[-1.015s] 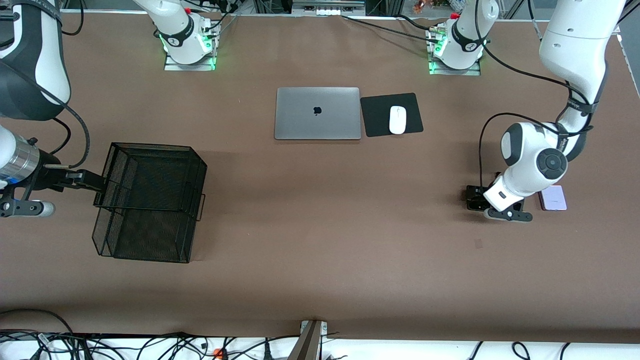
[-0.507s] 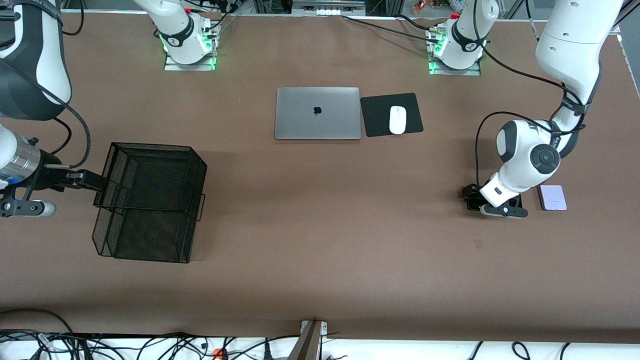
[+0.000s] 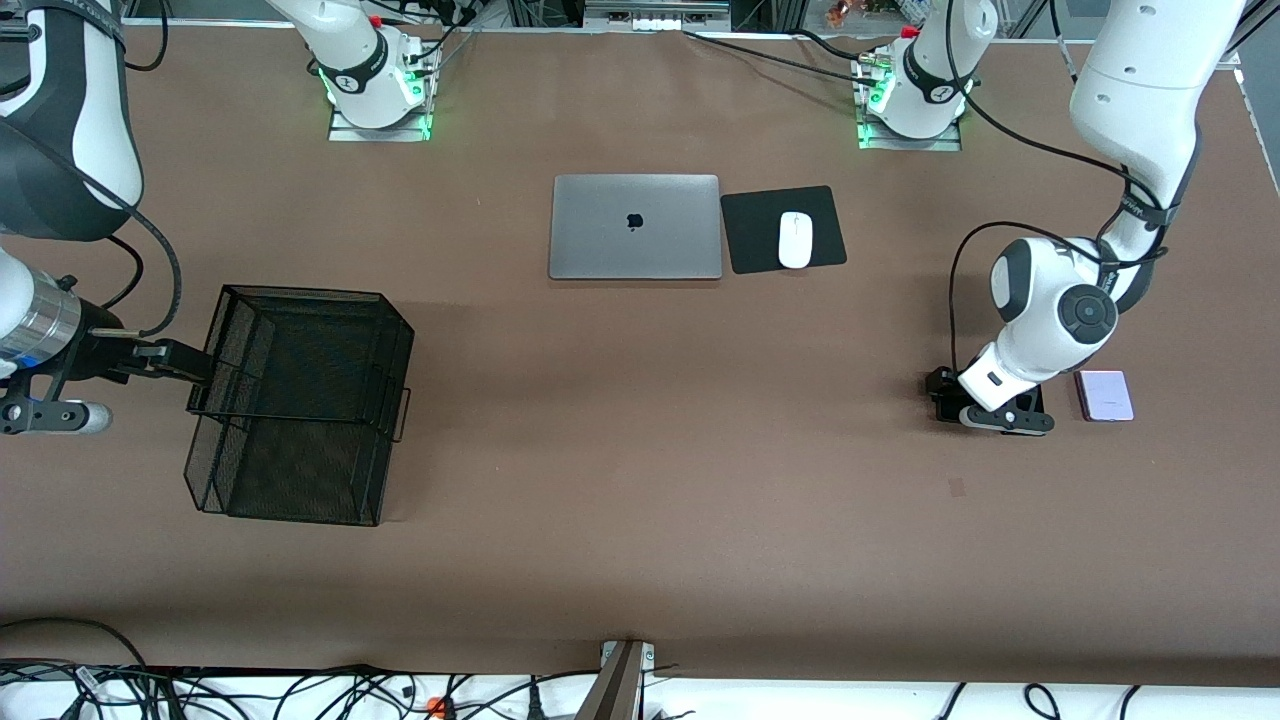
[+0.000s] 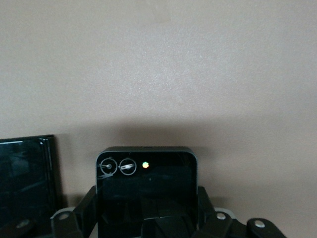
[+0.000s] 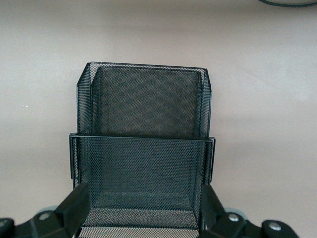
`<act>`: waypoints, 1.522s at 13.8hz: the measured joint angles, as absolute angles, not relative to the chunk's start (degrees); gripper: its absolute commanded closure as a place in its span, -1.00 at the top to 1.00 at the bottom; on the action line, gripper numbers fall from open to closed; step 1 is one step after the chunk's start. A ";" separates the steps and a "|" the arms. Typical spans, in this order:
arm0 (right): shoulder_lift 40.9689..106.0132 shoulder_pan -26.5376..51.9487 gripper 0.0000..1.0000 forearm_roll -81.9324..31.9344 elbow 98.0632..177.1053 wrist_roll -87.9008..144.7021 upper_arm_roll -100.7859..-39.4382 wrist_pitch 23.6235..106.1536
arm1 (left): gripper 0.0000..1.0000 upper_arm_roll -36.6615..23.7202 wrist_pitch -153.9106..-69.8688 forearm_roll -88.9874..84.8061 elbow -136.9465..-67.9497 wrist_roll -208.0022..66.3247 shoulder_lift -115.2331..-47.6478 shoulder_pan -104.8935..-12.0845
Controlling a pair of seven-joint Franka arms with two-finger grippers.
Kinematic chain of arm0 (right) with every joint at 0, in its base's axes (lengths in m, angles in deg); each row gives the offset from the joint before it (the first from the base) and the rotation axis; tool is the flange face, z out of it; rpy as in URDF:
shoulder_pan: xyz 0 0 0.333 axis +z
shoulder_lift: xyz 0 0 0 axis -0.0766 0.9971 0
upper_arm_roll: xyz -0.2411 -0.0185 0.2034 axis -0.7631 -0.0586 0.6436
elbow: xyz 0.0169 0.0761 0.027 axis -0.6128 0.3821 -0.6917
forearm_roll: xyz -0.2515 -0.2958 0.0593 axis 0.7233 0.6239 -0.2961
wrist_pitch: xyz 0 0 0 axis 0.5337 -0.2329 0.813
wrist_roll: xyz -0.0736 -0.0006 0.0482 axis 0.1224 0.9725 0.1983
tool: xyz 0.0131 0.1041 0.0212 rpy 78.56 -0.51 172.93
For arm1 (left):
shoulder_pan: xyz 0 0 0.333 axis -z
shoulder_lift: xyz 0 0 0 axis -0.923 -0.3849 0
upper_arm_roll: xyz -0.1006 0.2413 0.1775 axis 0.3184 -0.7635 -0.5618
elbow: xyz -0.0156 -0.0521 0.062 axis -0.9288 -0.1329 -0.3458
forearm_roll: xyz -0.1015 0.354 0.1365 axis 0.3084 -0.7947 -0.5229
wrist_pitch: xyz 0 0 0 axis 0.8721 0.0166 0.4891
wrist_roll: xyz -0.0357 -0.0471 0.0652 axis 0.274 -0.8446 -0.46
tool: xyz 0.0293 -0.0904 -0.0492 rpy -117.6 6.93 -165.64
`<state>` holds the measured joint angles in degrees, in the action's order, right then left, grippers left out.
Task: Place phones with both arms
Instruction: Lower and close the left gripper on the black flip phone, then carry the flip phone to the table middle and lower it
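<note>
My left gripper [image 3: 988,402] is down at the table near the left arm's end. In the left wrist view the left gripper [image 4: 146,210] is closing on the squarish black folded phone [image 4: 146,183], one finger at each side. The longer black slab [image 4: 26,181] lies beside it. In the front view my hand hides most of both black phones. The pale lilac phone [image 3: 1105,395] lies on the table beside my left hand. My right gripper [image 3: 172,360] is open high above a black mesh basket [image 3: 310,296], as the right wrist view [image 5: 143,210] shows.
A closed silver laptop [image 3: 635,227] lies toward the arms' bases. A white mouse [image 3: 795,240] on a black pad [image 3: 750,235] lies beside it. The mesh basket [image 5: 143,140] holds nothing I can see. Cables run along the table edge nearest the front camera.
My left wrist has shifted a little toward the right arm's end and settled lower over the black phones. The right arm and the basket have not moved.
</note>
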<state>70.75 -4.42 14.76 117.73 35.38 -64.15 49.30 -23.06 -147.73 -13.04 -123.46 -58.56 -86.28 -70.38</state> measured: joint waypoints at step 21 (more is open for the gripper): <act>70.78 -4.40 1.00 14.74 117.73 35.48 -64.16 49.31 | -1.00 -21.92 -124.31 -13.04 -89.85 -102.17 -98.68 -39.84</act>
